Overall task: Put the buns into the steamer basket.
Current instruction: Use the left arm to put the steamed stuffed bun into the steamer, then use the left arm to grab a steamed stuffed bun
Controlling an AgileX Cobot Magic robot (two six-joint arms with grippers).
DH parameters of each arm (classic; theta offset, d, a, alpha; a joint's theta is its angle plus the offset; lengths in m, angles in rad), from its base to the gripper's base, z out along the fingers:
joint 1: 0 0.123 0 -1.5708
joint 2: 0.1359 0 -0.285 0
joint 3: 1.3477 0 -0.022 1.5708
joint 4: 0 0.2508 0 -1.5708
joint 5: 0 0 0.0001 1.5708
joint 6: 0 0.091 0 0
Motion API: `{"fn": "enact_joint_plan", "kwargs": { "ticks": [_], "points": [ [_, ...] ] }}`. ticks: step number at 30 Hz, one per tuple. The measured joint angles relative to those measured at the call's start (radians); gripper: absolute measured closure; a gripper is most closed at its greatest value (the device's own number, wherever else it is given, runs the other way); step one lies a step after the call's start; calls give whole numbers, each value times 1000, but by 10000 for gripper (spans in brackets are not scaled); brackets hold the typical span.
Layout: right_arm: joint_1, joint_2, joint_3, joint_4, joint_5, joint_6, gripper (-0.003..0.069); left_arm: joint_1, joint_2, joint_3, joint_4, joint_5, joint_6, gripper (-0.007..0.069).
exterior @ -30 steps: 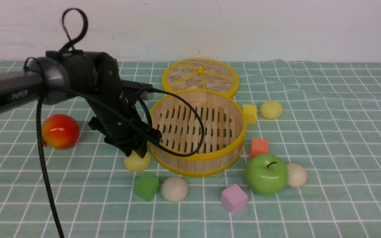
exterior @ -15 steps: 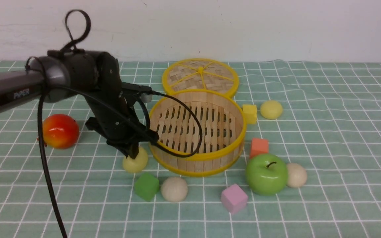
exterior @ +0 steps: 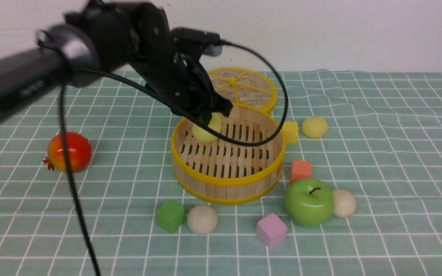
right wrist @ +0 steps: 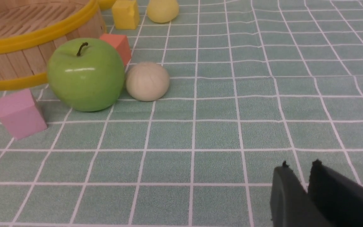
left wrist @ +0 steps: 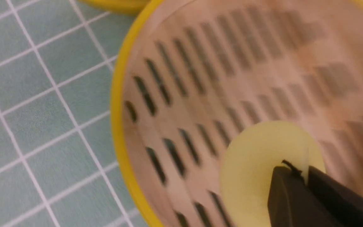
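Observation:
My left gripper (exterior: 210, 117) is shut on a pale yellow bun (exterior: 205, 132) and holds it just above the slatted floor at the far left of the steamer basket (exterior: 226, 182). In the left wrist view the bun (left wrist: 254, 164) sits pinched at the fingertips (left wrist: 284, 186) over the basket floor (left wrist: 200, 78). Three more buns lie on the cloth: a yellow one (exterior: 314, 127) to the basket's right, a cream one (exterior: 202, 219) in front, and a cream one (exterior: 343, 203) to the right of the apple. My right gripper (right wrist: 299, 165) hangs part open and empty over bare cloth, out of the front view.
The woven lid (exterior: 240, 86) lies behind the basket. A green apple (exterior: 308, 201) stands at the front right and a red fruit (exterior: 69, 152) at the left. Green (exterior: 170, 216), pink (exterior: 271, 230), orange (exterior: 300, 170) and yellow (exterior: 290, 131) cubes lie around the basket.
The left gripper closed on the yellow bun at the basket's front left, then lifted it up and to the right, over the basket. The right gripper has not moved.

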Motion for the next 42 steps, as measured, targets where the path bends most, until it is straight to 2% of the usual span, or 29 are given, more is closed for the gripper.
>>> {"fn": "enact_joint_plan", "kwargs": {
  "ticks": [4,6,7,12,15,16,18,21,22,23,24,29,33,35,42],
  "points": [
    [0,0,0,0,0,0,545,1,84,-51,40,19,0,568],
    [0,0,0,0,0,0,545,1,127,-101,75,63,-11,479],
    [0,0,0,0,0,0,545,1,127,-101,75,66,-13,479],
    [0,0,0,0,0,0,545,1,128,-160,132,140,-126,275],
    [0,0,0,0,0,0,545,1,76,-204,117,241,-166,208],
    [0,0,0,0,0,0,545,1,70,-208,113,250,-168,206],
    [0,0,0,0,0,0,545,-1,-17,-215,76,382,-180,220],
    [0,0,0,0,0,0,545,-16,-81,-167,57,409,-187,276],
    [0,0,0,0,0,0,545,-42,-122,-98,61,417,-181,343],
    [0,0,0,0,0,0,545,-47,-130,-88,61,417,-178,361],
    [0,0,0,0,0,0,545,-90,-149,23,66,422,-157,444],
    [0,0,0,0,0,0,545,-187,-137,224,63,376,-138,580],
    [0,0,0,0,0,0,545,-201,-123,268,64,321,-135,578],
    [0,0,0,0,0,0,545,-201,-122,271,74,288,-135,551],
    [0,0,0,0,0,0,545,-201,-102,271,165,230,-135,380]
  ]
}}
